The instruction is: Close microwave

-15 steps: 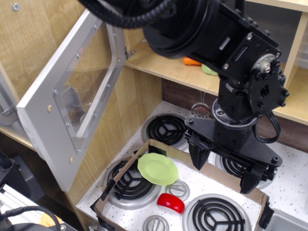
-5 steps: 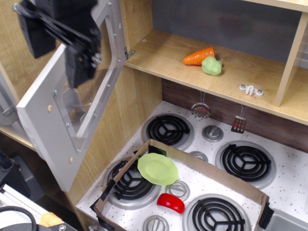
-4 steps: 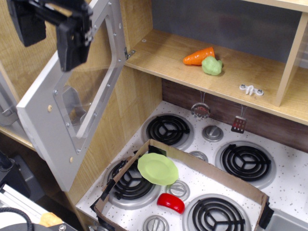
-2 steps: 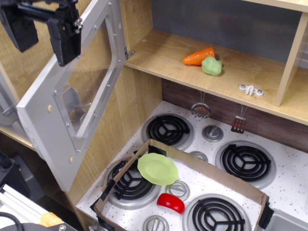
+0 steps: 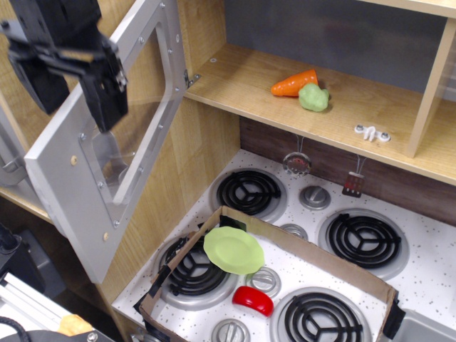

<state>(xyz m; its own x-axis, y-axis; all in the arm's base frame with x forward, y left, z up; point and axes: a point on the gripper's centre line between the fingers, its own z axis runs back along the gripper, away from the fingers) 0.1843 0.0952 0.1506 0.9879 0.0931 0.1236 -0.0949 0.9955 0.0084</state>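
Observation:
The microwave's flat grey door (image 5: 65,194) stands swung wide open to the left, hinged at its right edge. Its clear window (image 5: 139,132) shows the grey handle (image 5: 107,153) behind it. The wooden cavity (image 5: 335,107) lies open to the right, with a carrot (image 5: 293,83) and a green vegetable (image 5: 313,97) on its floor. My black gripper (image 5: 71,96) is at the top left, over the door's upper part. Its two fingers (image 5: 107,96) are spread apart and hold nothing. I cannot tell whether it touches the door.
Below is a toy stove top (image 5: 427,263) with several black coil burners. A cardboard frame (image 5: 313,253) lies on it around a green plate (image 5: 233,249) and a red piece (image 5: 253,300). Small utensils (image 5: 354,184) hang on the back wall. A white bracket (image 5: 372,132) sits on the shelf.
The arm has left the stove and gone to the upper left by the door. In the last second the gripper rose, then dropped lower over the door. The door has not moved.

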